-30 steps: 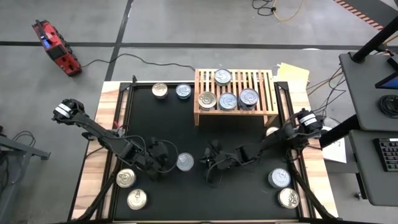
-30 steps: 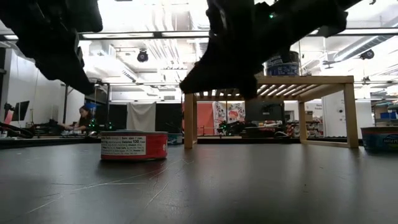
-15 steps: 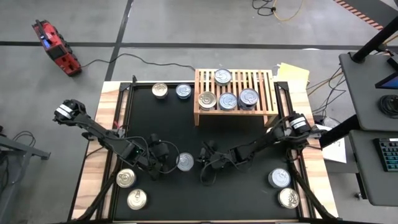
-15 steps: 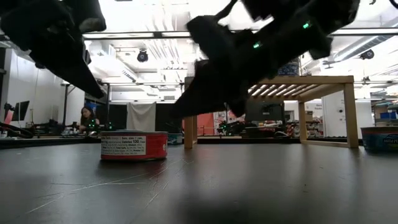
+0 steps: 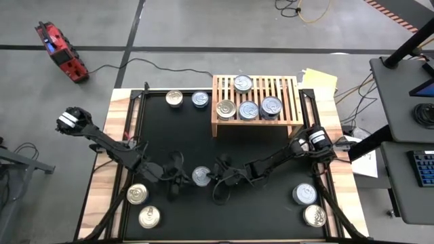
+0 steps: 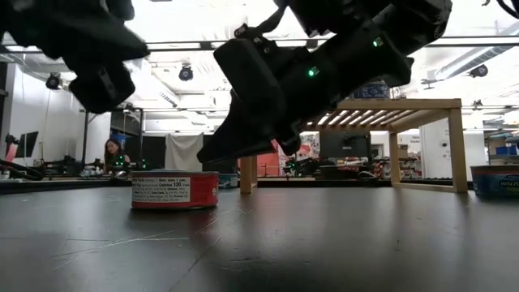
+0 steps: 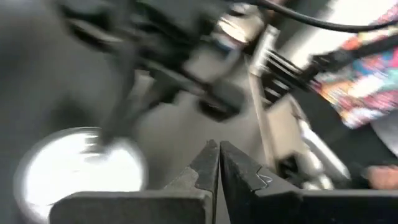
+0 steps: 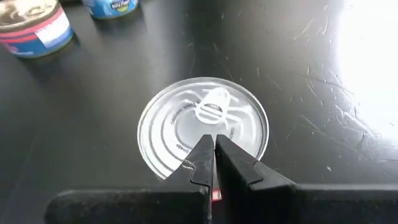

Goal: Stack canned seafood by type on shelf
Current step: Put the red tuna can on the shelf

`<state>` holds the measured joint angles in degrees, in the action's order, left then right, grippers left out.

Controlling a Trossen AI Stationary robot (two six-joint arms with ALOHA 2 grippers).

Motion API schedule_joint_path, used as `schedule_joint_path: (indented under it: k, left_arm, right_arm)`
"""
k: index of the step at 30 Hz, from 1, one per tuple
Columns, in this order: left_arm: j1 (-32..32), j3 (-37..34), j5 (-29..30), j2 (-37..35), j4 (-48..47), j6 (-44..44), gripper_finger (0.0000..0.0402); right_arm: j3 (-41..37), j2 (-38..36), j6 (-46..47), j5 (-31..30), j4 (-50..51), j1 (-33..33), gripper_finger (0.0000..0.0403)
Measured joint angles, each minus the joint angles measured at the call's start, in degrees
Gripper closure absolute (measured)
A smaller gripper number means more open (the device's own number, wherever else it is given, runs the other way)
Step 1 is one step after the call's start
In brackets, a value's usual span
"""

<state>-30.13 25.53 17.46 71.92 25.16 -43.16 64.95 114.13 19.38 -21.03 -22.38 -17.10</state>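
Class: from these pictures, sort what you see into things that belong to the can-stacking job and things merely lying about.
Job: cans on the mat, e.g. red-labelled can; cans on the shelf; wooden shelf; left gripper; right gripper, both shut.

Lying about: red tool; yellow paper; floor cable.

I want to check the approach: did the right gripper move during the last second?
Yes. In the high view the right gripper, shut, has shifted left, away from the shelf and up to the red can.
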Motion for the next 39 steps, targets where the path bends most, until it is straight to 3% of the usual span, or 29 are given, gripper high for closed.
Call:
schedule_joint_path:
  k: [4, 7, 11, 28, 39]
  left_arm:
    - [0.08, -2.46, 8.45, 0.18, -0.10, -9.50, 0.0401]
    - [0.36, -3.36, 10.14, 0.18, -2.95, -20.88, 0.0401]
    - [0.41, -3.45, 10.16, 0.46, -6.92, -26.36, 0.0386]
    - [0.39, -3.07, 10.11, 0.64, -7.20, -29.05, 0.0226]
    - [0.39, -3.16, 10.42, 0.64, -7.56, -29.31, 0.0194]
  right_arm:
    - [-0.90, -0.15, 0.06, -0.01, -0.21, 0.00, 0.0394]
    - [-1.46, -0.19, 0.05, -0.01, -0.23, 0.00, 0.0394]
    - [-2.36, -0.26, 0.25, -0.08, -0.49, -0.11, 0.0394]
    - [-2.67, -0.83, -0.86, -2.72, 0.08, -0.26, 0.0394]
    - [-1.81, -0.81, -3.51, -2.00, -0.38, -0.26, 0.0394]
